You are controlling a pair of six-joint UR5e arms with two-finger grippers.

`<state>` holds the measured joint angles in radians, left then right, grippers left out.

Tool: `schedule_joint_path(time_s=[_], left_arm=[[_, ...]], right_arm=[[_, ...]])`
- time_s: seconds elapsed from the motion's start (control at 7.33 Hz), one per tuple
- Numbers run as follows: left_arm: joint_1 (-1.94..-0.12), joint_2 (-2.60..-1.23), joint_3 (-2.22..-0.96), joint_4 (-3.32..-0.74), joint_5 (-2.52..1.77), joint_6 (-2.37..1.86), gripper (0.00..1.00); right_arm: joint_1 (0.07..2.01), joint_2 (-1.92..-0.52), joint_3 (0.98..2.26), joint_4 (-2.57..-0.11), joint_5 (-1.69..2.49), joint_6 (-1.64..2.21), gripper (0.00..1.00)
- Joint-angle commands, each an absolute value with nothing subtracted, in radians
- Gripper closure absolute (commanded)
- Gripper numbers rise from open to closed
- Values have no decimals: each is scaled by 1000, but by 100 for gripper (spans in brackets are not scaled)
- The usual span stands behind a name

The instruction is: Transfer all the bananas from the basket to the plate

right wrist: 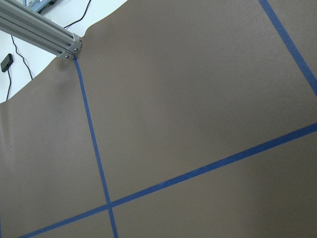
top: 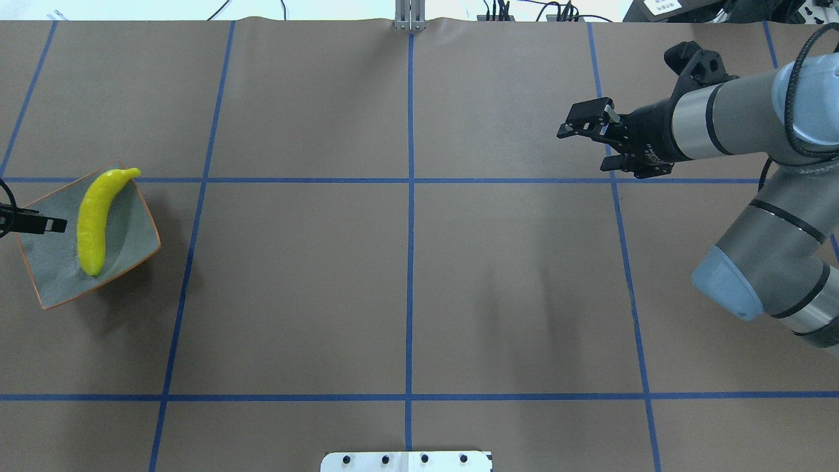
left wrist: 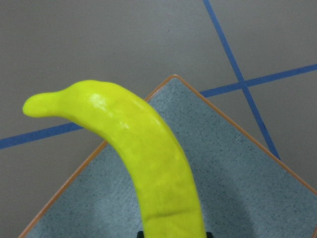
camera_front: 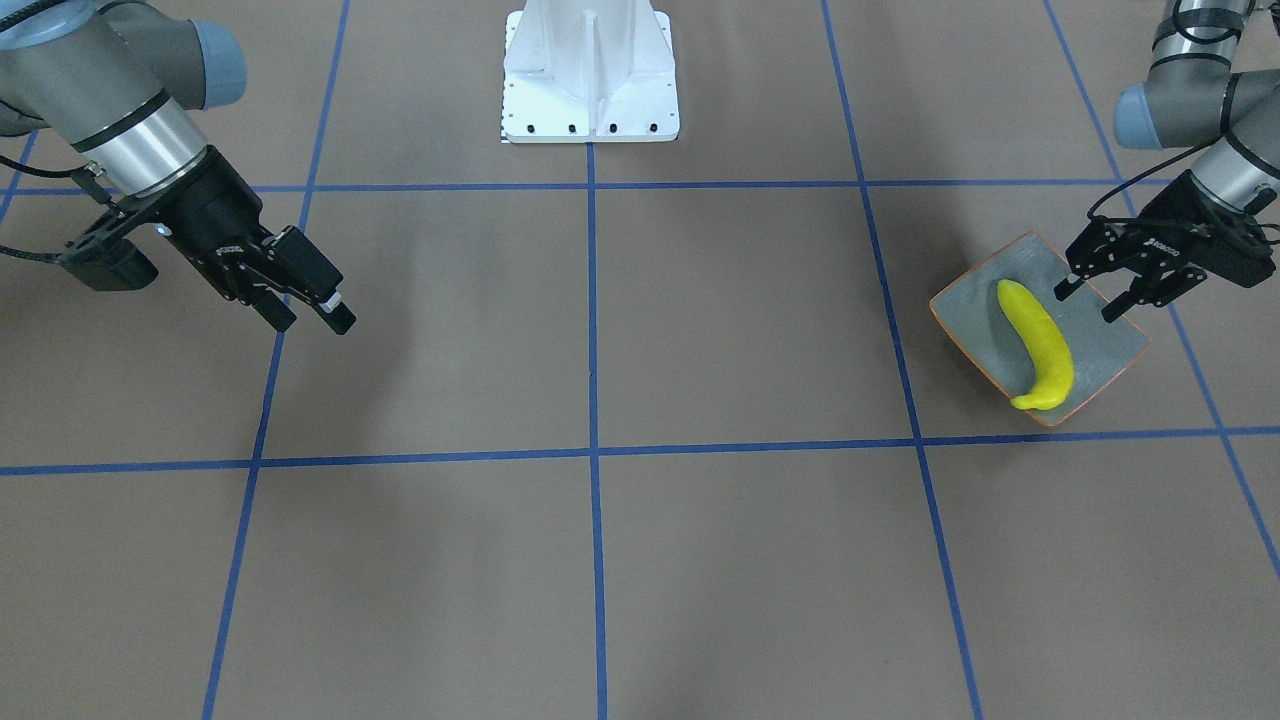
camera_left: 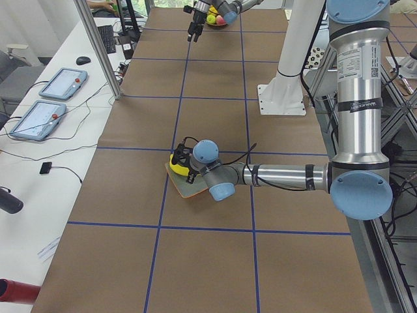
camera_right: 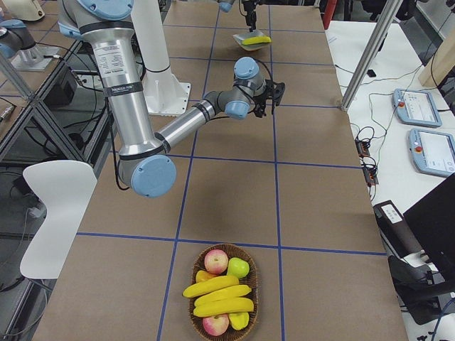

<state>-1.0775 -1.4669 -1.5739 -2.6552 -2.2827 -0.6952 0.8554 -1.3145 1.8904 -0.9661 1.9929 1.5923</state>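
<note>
Both pincers are spread and empty. Your left gripper (camera_front: 1087,303) hangs over the robot-side part of the plate, near one end of the banana and clear of it in the front-facing view. Your right gripper (camera_front: 313,322) hovers over bare table (camera_front: 700,350) on the other side, well apart from both basket and plate. The table is brown with a blue tape grid (camera_front: 592,300). You'll find the basket (camera_right: 250,284) in the exterior right view, at the table's near end. It holds three bananas (camera_right: 223,295) lying side by side, with apples (camera_right: 215,261) around them. The plate (camera_front: 1105,350) sits at the table's opposite end, on the robot's left. One banana (camera_front: 1042,345) lies across it, its tapered tip poking past the plate's rim.
</note>
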Motion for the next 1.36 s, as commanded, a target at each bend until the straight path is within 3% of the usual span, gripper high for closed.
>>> schedule_joint_path(time_s=[0.0, 0.27, 0.82, 1.23], left_arm=[[-1077, -1470, -1574, -2655, -2286, -696, 17], [-1077, -1474, -1580, -2660, -2289, -698, 17], [-1103, -1477, -1574, -2643, -2332, -677, 16], [-1104, -1492, -1563, -2638, -2330, -683, 12]], right_arm=[[870, -1325, 1890, -966, 1993, 1592, 0], [925, -1398, 1904, -962, 2005, 1506, 0], [1084, -1702, 1913, -957, 2038, 1031, 0], [1398, -1792, 1750, -962, 2285, 531, 0]])
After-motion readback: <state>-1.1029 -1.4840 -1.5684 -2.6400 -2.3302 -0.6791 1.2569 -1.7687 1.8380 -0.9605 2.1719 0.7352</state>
